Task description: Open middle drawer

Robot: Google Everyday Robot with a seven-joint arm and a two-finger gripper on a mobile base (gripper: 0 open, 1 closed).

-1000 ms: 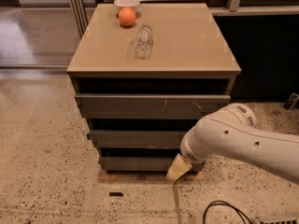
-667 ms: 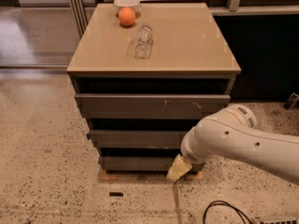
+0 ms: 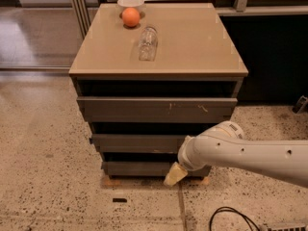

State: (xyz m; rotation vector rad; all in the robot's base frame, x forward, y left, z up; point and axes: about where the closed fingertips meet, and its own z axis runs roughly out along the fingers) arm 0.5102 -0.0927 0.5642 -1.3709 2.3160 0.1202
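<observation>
Little has moved since the earlier frame: the gripper (image 3: 175, 173) hangs at nearly the same low spot, perhaps a shade further left. Whether it is spread or closed I cannot tell. The white arm (image 3: 250, 154) reaches in from the right, wrist bent downward. This looks like the approach step. The middle drawer (image 3: 139, 142) sits just above and behind the gripper, apparently shut. Next, the gripper must rise to that front's edge and catch it for a pull.
</observation>
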